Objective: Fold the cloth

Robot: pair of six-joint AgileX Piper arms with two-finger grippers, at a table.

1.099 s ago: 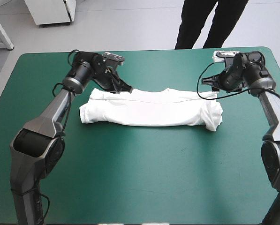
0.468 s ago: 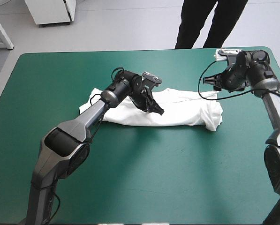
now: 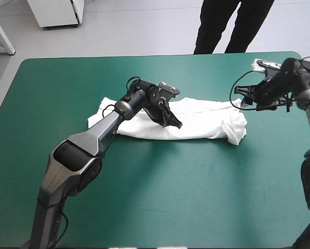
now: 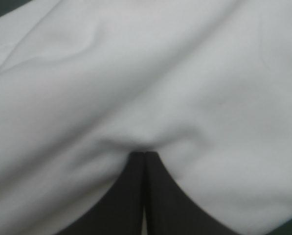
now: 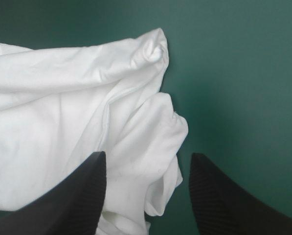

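White and folded into a long band: the T-shirt (image 3: 201, 122). Lies on the teal-green cover (image 3: 170, 197) across the upper middle of the high view, running left to right, fairly smooth along the centre, bunched and rumpled at the right end, well apart from every table edge. Over its middle, the left gripper (image 3: 176, 124): black fingers (image 4: 131, 196) pressed together into one point, pressing a small crease into the cloth at the tip, white fabric all round in the left wrist view. At the rumpled right end, toward the upper right of the high view, the right gripper (image 5: 146, 155): spread wide, the bunched end between and just ahead of the two tips, bare cover beside and beyond.
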